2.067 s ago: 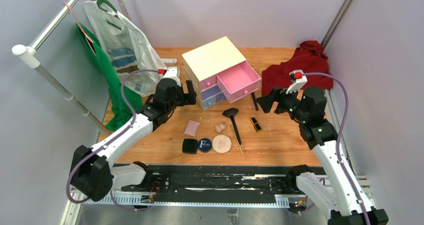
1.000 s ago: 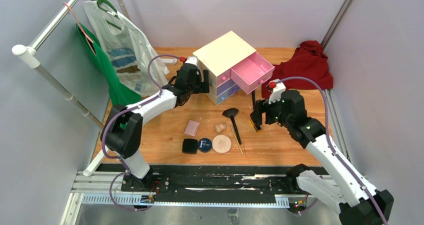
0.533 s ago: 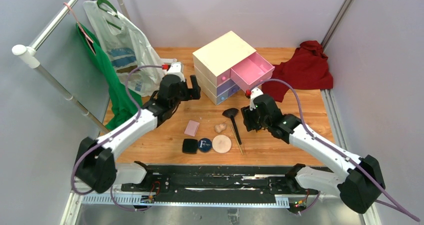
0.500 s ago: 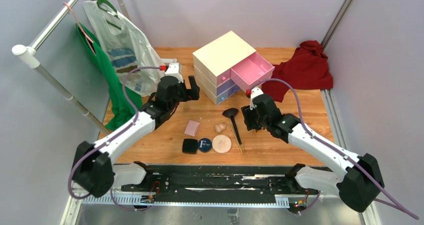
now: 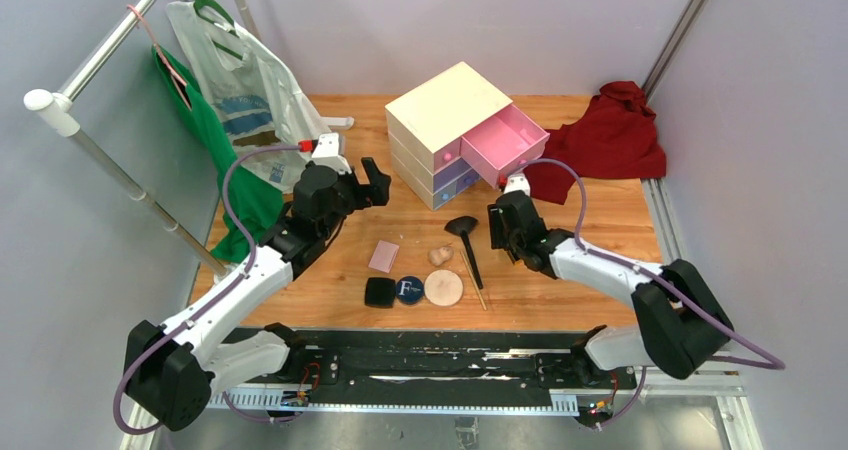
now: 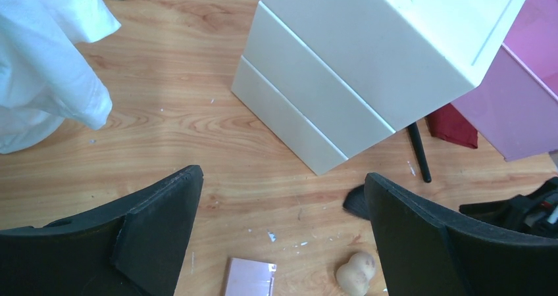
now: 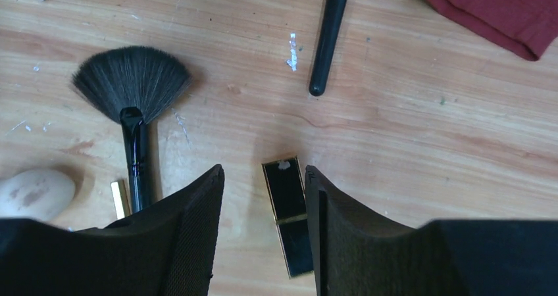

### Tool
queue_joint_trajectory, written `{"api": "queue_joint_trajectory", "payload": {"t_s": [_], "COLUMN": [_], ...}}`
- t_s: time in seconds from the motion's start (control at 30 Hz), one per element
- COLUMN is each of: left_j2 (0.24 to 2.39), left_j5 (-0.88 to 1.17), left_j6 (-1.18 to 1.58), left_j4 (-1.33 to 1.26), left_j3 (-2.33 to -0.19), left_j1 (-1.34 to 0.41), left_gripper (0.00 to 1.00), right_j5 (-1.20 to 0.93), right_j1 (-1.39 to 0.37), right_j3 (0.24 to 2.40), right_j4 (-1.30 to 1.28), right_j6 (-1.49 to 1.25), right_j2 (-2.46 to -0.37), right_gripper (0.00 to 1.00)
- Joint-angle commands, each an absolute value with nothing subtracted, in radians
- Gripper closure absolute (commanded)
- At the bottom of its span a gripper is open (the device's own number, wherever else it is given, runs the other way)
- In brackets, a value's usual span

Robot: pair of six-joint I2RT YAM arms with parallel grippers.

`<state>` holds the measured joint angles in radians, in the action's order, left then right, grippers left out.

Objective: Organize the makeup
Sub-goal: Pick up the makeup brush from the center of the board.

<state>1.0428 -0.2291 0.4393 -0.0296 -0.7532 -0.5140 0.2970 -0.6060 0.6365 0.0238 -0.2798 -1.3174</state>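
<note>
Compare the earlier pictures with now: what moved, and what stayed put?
The cream chest slid right, then the left arm drew back. The right arm swung in and lowered, jaws narrowing astride the black-gold lipstick, not yet lifted. Brush, compacts and puff stayed put.

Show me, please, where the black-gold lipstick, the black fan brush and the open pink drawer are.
black-gold lipstick [image 7: 288,200]: right wrist view, on its black body.
black fan brush [image 7: 131,79]: right wrist view, on the bristles.
open pink drawer [image 5: 508,138]: top external view, on its bare floor.

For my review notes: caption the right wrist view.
Right fingers straddle the black-gold lipstick on the table; black brush nearby.
</note>
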Motion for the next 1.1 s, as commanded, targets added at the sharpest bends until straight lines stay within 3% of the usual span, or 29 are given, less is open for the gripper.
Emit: {"api": "queue_joint_trajectory", "payload": {"t_s": [0.0,1.07], "left_j2": [1.03,1.086], "left_j5": [-0.23,-0.233], "left_j6": [0.442,0.434], "left_j4": [-0.068,-0.095], "left_j3": [-0.74,-0.734], "left_j1": [-0.52,-0.521], "left_gripper": [0.02,0.02], "right_j5": [0.332,0.189], "right_j1": [-0.591,-0.39], "right_j3": [0.634,0.813], "right_j4": [0.151,0.274], "right_j6": [-0.315,-0.276], "right_j2": [-1.38,-1.678], "right_gripper": [0.52,0.59]}}
